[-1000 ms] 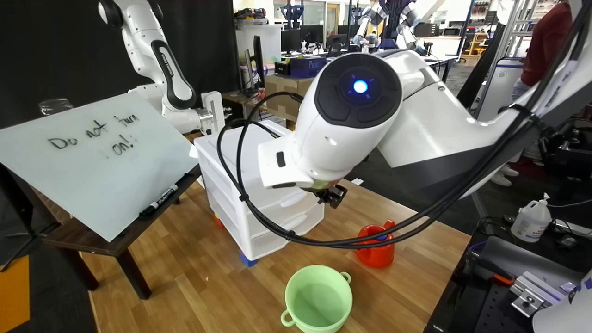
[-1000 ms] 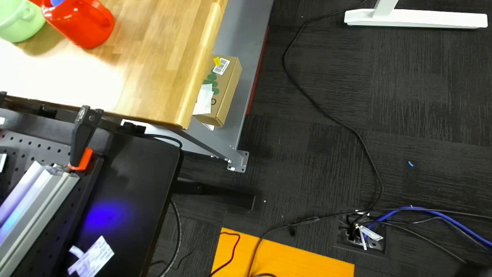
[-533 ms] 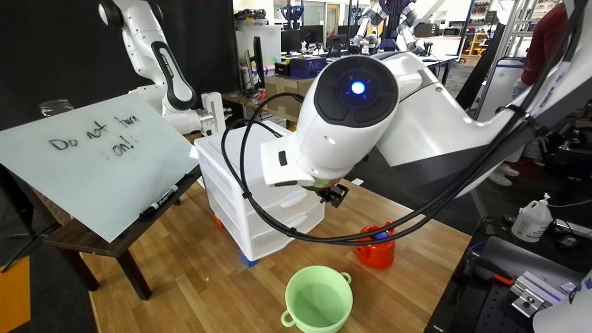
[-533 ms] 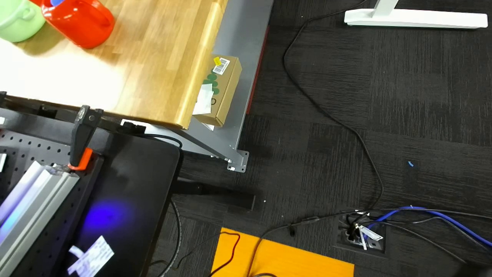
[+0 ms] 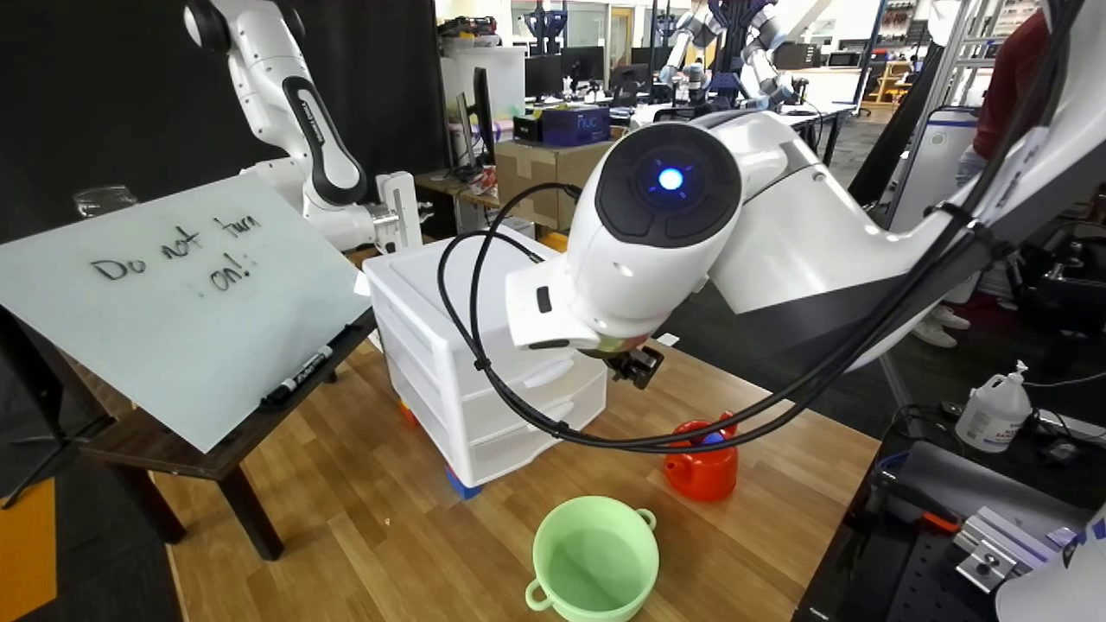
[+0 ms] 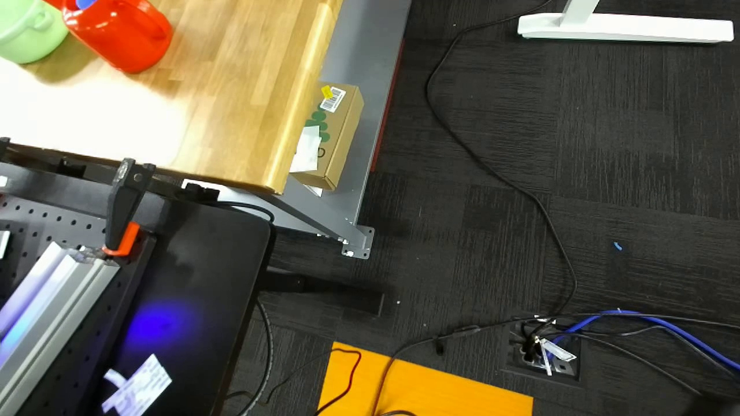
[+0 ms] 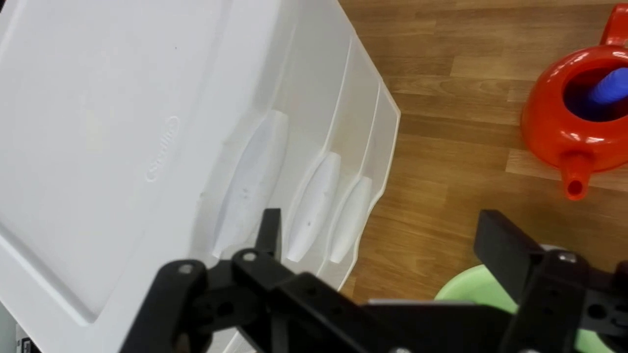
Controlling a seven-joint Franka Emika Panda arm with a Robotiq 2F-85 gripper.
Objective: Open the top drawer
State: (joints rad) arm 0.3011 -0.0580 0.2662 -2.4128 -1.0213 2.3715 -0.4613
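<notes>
- The gripper (image 7: 382, 235) stands spread wide: in the wrist view one finger (image 7: 270, 228) sits at 9 o'clock, its mate at 3 o'clock, with drawer fronts and wooden tabletop (image 7: 431, 171) seen between.
- The top drawer (image 7: 299, 137), closed, lies at 10 o'clock from the gripper, highest of three in the white drawer unit (image 7: 113, 147); its handle (image 7: 250, 184) slants from 1 o'clock to 7.
- The middle drawer (image 7: 316, 203) and lowest drawer (image 7: 351, 220) follow in turn toward 3 o'clock.
- The 9 o'clock finger overlaps the drawer fronts here; whether it touches them is hard to say from this angle.
- A red spouted can (image 7: 549, 122) is at 2 o'clock from the gripper, a blue object (image 7: 611, 87) in its mouth.
- A green pot (image 7: 471, 289) shows at 4 o'clock, partly hidden by the gripper; in both exterior views it stands near the can on the tabletop.
- In an exterior view the robot arm (image 5: 648, 268) reaches in from between 2 and 3 o'clock, black cables (image 5: 562, 429) hanging in a loop across the drawer unit.
- From the drawer unit there, a tilted whiteboard (image 5: 173, 320) reading "Do not turn on!" is at about 9 o'clock, a second white arm (image 5: 307, 130) at 11.
</notes>
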